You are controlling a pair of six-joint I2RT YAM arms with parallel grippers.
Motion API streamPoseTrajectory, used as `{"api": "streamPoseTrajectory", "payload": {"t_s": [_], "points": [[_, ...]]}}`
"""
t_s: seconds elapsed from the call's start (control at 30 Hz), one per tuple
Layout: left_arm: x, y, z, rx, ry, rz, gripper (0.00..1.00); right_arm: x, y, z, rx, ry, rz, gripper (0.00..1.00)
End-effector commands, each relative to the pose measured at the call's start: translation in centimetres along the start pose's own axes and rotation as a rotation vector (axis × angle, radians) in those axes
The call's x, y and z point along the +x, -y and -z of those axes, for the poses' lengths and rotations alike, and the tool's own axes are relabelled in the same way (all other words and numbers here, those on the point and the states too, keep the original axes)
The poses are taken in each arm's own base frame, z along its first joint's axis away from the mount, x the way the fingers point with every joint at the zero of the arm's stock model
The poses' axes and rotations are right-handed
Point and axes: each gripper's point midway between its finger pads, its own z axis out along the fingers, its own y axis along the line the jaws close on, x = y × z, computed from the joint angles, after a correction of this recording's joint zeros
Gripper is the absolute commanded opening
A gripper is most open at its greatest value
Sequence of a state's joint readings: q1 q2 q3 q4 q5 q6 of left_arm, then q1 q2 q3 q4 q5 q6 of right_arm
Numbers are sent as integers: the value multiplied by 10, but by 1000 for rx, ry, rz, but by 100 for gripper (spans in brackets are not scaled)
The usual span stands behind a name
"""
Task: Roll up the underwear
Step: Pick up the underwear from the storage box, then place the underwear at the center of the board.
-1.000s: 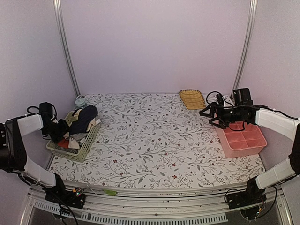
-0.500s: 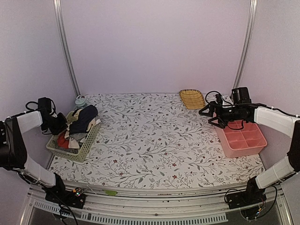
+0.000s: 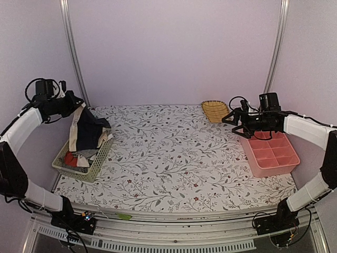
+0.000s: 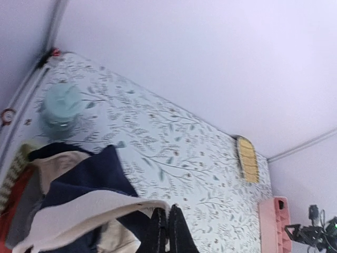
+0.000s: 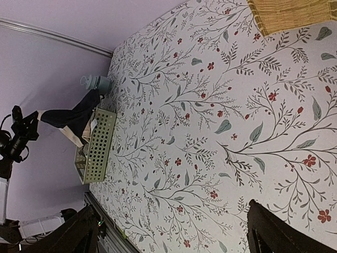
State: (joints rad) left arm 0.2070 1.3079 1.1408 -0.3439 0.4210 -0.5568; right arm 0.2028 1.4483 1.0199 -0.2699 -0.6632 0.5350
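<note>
Holding the left gripper [image 3: 73, 101] high over the far left of the table [image 3: 174, 158], fingers clenched on a fold of underwear [image 3: 87, 129]: dark cloth with a pale band along one edge, hanging from the pinch with its lower end down among the other pieces in the green basket [image 3: 98, 162]. In the left wrist view the fingertips are pressed together on what looks like a thin edge, so the hold appears shallow. Cannot tell whether the dark and pale parts are one garment or two caught together. Right gripper [image 3: 227, 118] is spread wide and holds nothing, hovering well apart on the far right, between the woven tray [image 3: 216, 110] and the pink tray [image 3: 265, 169]. Risks, as judged: (1) cloth slips out of the shallow pinch on a fast swing toward the table middle; (2) a second piece rides along and drops somewhere awkward; (3) the trailing end snags the basket rim or the pile and drags or tips the basket, which stands close to the teal bottle [image 4: 60, 108]; (4) the garment lands bunched, not flat, making a clean roll hard to start.
</note>
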Motion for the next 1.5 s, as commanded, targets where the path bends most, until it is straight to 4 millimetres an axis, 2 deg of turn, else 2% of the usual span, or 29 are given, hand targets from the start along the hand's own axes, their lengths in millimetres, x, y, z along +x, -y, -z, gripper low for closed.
{"api": "streamPoseTrajectory", "payload": {"t_s": [0.0, 0.13, 0.27, 0.37, 0.43, 0.47, 0.5, 0.53, 0.57, 0.6, 0.67, 0.73, 0.9, 1.0, 1.1, 1.23, 1.37, 1.47], "points": [[-2, 110, 6, 318, -31, -105, 0, -11, -13, 3, -31, 18, 27, 99], [0, 206, 42, 541, -24, -189, 0, -10, -15, 7, -31, 24, 30, 99], [23, 294, 92, 798, -34, -269, 0, -8, -16, 10, -33, 31, 30, 99], [49, 337, 119, 932, -78, -292, 0, -6, -16, 11, -33, 35, 32, 99], [64, 353, 130, 987, -105, -285, 0, -5, -16, 12, -29, 38, 33, 99], [70, 355, 131, 997, -117, -271, 9, -5, -15, 13, -28, 39, 32, 99], [73, 352, 127, 978, -120, -251, 32, -4, -14, 13, -23, 40, 30, 99], [79, 337, 114, 913, -127, -228, 65, -3, -13, 13, -19, 39, 28, 99], [80, 319, 98, 825, -118, -209, 89, -2, -13, 14, -17, 42, 27, 99], [80, 297, 83, 733, -118, -194, 95, 0, -11, 15, -12, 41, 23, 99], [82, 260, 62, 614, -127, -164, 96, 3, -10, 16, -5, 40, 19, 99], [89, 237, 51, 548, -138, -172, 96, 7, -7, 18, 3, 37, 19, 99], [136, 204, 25, 478, -286, -256, 96, 21, -1, 15, 11, -12, 9, 100], [163, 185, 14, 427, -376, -291, 96, 37, 2, 2, 40, -78, 26, 98], [176, 176, 9, 394, -402, -318, 95, 54, 2, -19, 110, -160, 82, 93], [184, 170, 7, 381, -416, -314, 95, 82, -12, -54, 145, -287, 189, 78], [186, 167, 6, 368, -418, -312, 95, 123, -33, -80, 106, -411, 298, 70], [187, 165, 5, 358, -421, -309, 94, 159, -39, -100, 131, -503, 398, 64]]}}
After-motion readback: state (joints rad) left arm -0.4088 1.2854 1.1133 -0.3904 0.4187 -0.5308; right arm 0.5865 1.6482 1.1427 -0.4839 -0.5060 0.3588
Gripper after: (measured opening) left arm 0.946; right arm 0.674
